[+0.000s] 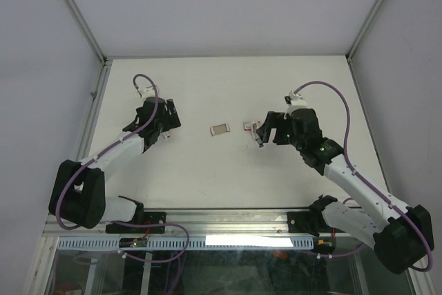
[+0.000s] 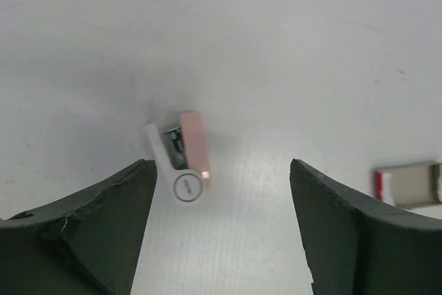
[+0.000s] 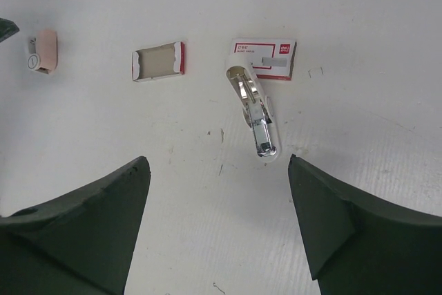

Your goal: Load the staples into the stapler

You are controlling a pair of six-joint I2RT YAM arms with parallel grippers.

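Both my left fingers (image 1: 168, 119) and right fingers (image 1: 264, 129) stand wide apart, holding nothing.
Pink piece (image 2: 188, 160) lies on the surface (image 1: 207, 170) just beyond my left pair; the staples' grey tray (image 3: 159, 61) sits mid-surface, its red-and-white sleeve (image 3: 263, 59) to the right, a chrome-and-white stapler (image 3: 256, 114) against the sleeve's near edge.

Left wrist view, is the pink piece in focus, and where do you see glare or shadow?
Left wrist: the pink piece looks slightly soft, with a faint shadow above it; the fingers are blurred dark shapes. Right wrist: sharper, bright glints on the metal piece. Top: even light, a bright strip on the front rail.
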